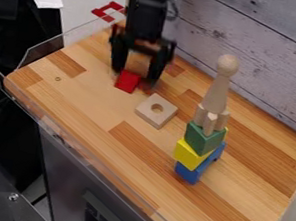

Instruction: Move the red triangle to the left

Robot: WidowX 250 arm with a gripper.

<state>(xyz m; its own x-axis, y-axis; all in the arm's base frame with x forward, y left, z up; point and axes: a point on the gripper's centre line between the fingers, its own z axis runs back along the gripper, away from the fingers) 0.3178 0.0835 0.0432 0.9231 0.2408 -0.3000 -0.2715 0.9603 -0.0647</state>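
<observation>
My gripper (135,76) hangs down at the upper middle of the camera view, low over the wooden table. Its two black fingers stand apart, with bare wood showing between them, so it is open. A small red block (127,81) lies on the table at the fingertips, closer to the finger on the left of the view than to the other one. Its upper face looks four-sided, and I cannot tell from here whether it is a triangle. Whether either finger touches it is unclear.
Right of the red block lies a square wooden piece (156,110) with a round hole. Farther right stands a stack of blue (189,173), yellow (187,154) and green (202,139) blocks topped by a tall wooden figure (216,94). Clear low walls edge the table (77,104).
</observation>
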